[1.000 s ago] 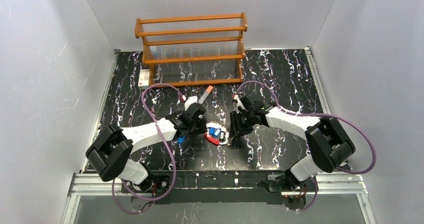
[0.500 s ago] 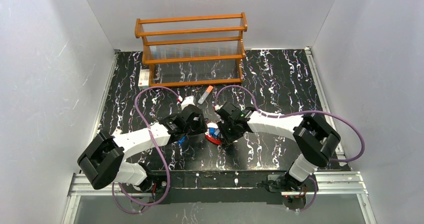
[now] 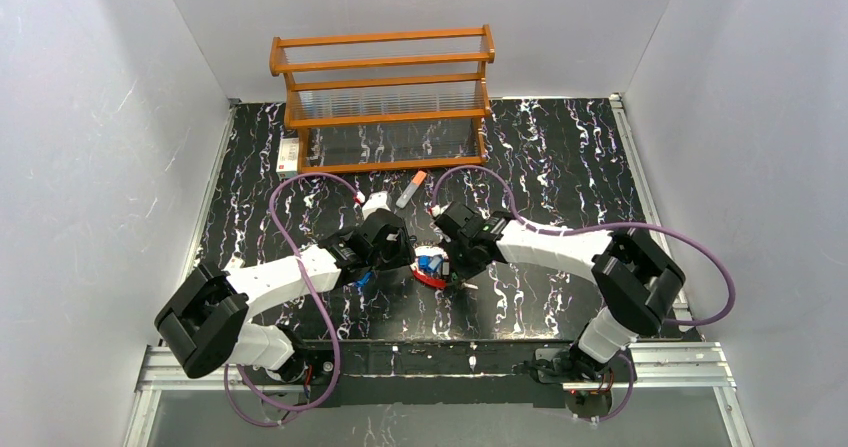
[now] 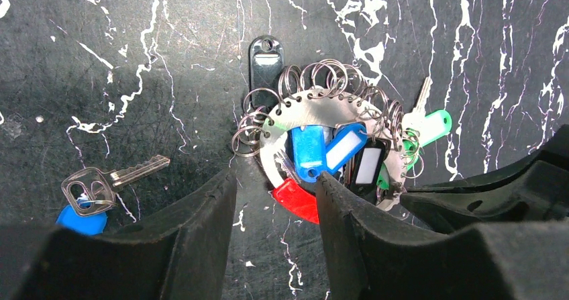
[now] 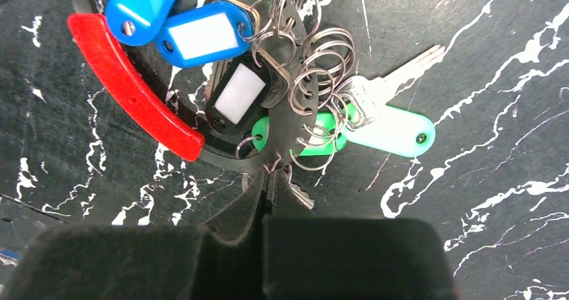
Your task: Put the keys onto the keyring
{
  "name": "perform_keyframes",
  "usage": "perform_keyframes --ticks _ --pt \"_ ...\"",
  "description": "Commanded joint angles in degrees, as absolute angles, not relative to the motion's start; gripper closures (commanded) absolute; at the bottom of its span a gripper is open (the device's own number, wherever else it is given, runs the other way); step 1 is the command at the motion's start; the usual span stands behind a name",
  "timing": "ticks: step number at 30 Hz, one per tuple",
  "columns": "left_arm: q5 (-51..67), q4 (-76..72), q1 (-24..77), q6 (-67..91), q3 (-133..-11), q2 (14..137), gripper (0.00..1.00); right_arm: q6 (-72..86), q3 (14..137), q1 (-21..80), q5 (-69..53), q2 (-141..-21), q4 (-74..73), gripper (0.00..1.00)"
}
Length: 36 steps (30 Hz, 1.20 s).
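the keyring point(image 4: 308, 102), a flat silver loop hung with small split rings, lies mid-worktop point(image 4: 134, 58) between my two end effectors. my left end effector point(image 4: 275, 192) stands open, a finger on either side of the loop's red section point(image 4: 295, 203). my right end effector point(image 5: 267, 182) is closed, its tips meeting at the loop's rim; i cannot tell whether they pinch the thin metal. a blue-headed key point(image 4: 87, 189) lies loose, well apart to the left.

risks, as i judge them: the closed tips could slip off the thin rim, or my left fingers could shove the loop and tangle the green-headed key point(image 5: 386, 131) among the rings.

one of the blue tags point(image 5: 201, 35) has a blank white window; no brand or writing is legible.
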<state>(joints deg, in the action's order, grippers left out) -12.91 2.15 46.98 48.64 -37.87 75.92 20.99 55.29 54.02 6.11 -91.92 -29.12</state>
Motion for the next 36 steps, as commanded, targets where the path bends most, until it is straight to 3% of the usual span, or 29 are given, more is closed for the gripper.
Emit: perform_keyframes --ticks 1,7,16,20,22,28,36 --pt "-13.37 2.03 46.87 48.83 -37.0 73.99 0.54 21.84 57.71 54.07 7.54 -88.66 -29.24 0.99" --pt "-12.91 1.85 46.85 48.99 -36.73 74.26 0.54 23.03 56.49 51.38 2.55 -87.3 -26.65 0.99" --pt "-12.39 1.53 46.87 49.29 -36.43 74.36 0.54 24.88 49.02 38.35 -19.67 -85.67 -17.51 0.99" --pt "-12.31 1.49 46.84 49.31 -36.55 74.51 0.54 24.84 47.72 34.9 -22.08 -86.87 -16.54 0.99" --pt "-12.22 1.49 46.86 49.36 -36.56 74.57 0.54 24.7 48.25 34.13 -20.0 -86.96 -17.61 0.94" --pt "-12.38 1.43 46.85 49.23 -36.42 74.47 0.54 24.01 49.47 33.84 -11.93 -83.27 -21.03 0.56" --pt "-11.97 0.28 46.84 49.13 -36.17 74.79 0.53 22.66 49.54 33.78 -11.22 -79.4 -22.59 0.51"
